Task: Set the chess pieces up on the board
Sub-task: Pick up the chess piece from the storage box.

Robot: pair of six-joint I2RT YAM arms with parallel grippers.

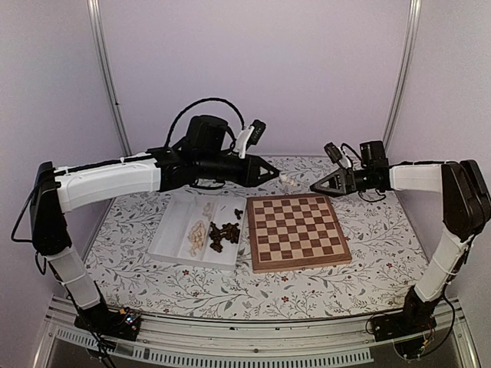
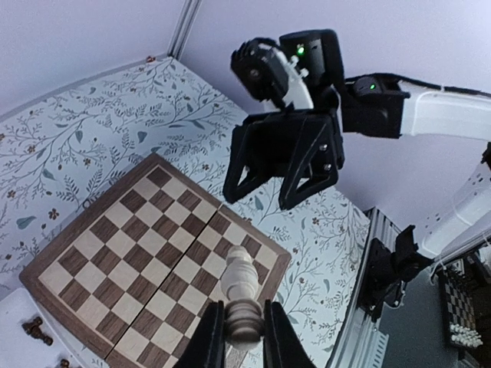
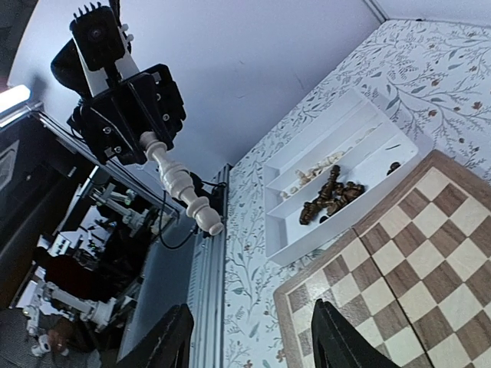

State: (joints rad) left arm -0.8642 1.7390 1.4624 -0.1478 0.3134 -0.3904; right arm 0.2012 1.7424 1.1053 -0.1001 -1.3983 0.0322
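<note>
My left gripper (image 1: 270, 172) is shut on the base of a pale cream chess piece (image 1: 289, 180), held in the air above the board's far left corner. The left wrist view shows the piece (image 2: 242, 280) between the pads, sticking out over the board (image 2: 138, 253). My right gripper (image 1: 314, 187) is open and empty, facing the left one a short gap away, above the board's far edge (image 1: 298, 230). In the right wrist view the held piece (image 3: 180, 184) hangs from the left gripper (image 3: 134, 107). The board holds no pieces.
A white two-compartment tray (image 1: 170, 230) lies left of the board, with cream pieces (image 1: 198, 234) in one compartment and dark brown pieces (image 1: 224, 232) in the other. The flowered cloth (image 1: 368, 261) covers the table. Metal posts stand at the back corners.
</note>
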